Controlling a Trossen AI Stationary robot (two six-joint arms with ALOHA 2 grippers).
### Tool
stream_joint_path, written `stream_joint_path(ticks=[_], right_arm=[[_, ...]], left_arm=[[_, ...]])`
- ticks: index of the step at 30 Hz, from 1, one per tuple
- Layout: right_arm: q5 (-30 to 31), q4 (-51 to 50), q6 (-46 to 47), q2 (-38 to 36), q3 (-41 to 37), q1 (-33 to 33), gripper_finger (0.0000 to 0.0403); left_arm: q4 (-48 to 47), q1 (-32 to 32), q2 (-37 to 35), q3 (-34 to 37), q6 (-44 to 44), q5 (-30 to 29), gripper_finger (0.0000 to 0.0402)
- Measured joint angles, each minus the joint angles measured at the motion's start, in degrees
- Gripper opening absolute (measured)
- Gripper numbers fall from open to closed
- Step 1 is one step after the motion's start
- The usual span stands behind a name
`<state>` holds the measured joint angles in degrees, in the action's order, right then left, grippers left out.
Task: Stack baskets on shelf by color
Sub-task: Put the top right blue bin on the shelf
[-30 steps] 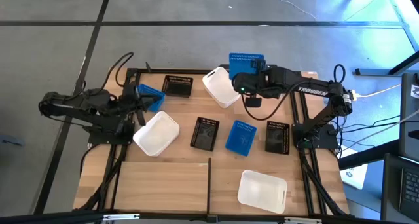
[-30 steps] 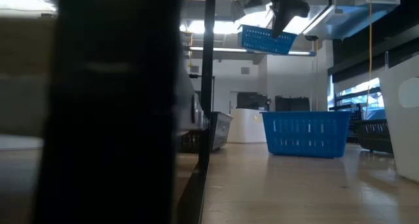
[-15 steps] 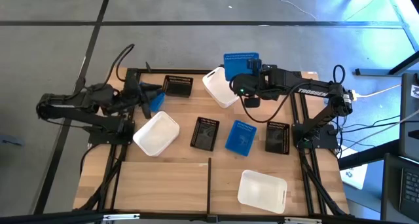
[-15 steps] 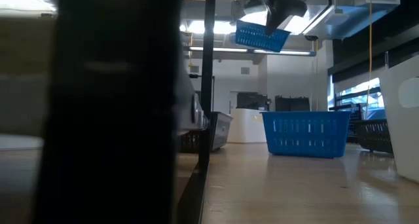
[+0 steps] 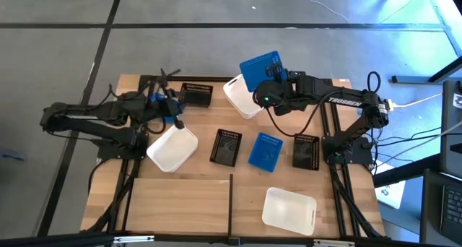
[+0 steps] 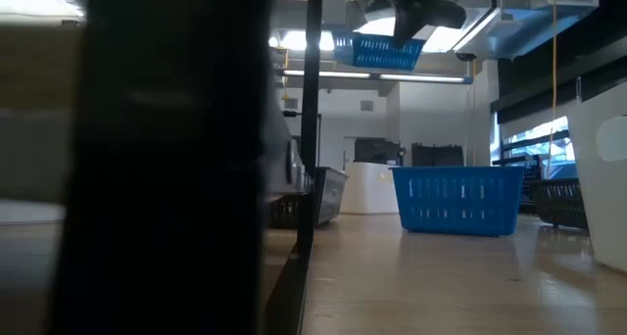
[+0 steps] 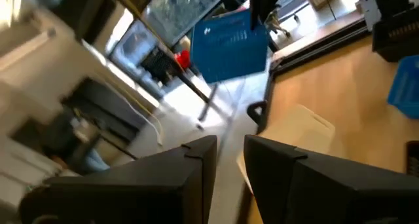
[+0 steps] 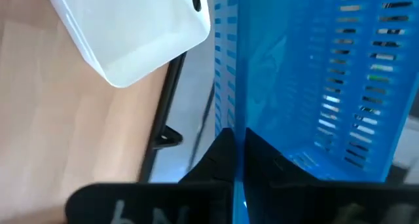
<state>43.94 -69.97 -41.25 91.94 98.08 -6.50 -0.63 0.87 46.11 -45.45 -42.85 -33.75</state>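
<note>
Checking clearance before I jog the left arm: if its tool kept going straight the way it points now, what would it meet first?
Probably the blue basket held aloft by the right tool; it sits ahead of the left tool, though depth is unclear and the line may pass beside it.

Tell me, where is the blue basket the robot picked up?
In the high view, the small blue slotted plastic basket hangs in the right gripper above the table's far edge, beside a smooth white basket.
</note>
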Motion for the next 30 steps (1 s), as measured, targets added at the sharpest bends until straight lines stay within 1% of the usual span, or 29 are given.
stream_joint_path(ticks=[3,7,11,14,18,23,28,30], right_arm=[[0.0,1.3,-6.0,0.0,0.0,0.0,0.0002],[0.0,4.0,-13.7,0.0,0.0,0.0,0.0002],[0.1,5.7,-22.5,0.2,0.0,0.0,0.0002],[0.1,6.4,-27.1,0.6,0.0,0.0,0.0002],[0.5,7.7,-29.9,1.6,0.0,0.0,0.0002],[0.6,8.0,-29.9,2.6,0.0,0.0,0.0002],[0.6,8.3,-31.1,2.6,0.0,0.0,0.0002],[0.6,8.7,-31.2,2.6,0.0,0.0,0.0002]], left_arm=[[3.8,0.8,2.7,0.0,-5.8,1.8,0.0072],[8.4,1.9,6.7,0.0,-12.8,1.8,0.0072],[13.6,2.4,10.7,0.0,-17.4,1.9,0.0072],[16.7,2.9,13.8,-0.1,-20.7,1.9,0.0072],[16.8,3.3,18.3,-2.3,-22.7,1.9,0.0072],[16.6,4.5,24.1,-6.7,-22.9,1.9,0.0072],[12.8,5.2,28.4,-11.4,-27.1,2.0,0.0072],[11.7,5.7,30.2,-13.1,-28.7,3.3,0.0072]])
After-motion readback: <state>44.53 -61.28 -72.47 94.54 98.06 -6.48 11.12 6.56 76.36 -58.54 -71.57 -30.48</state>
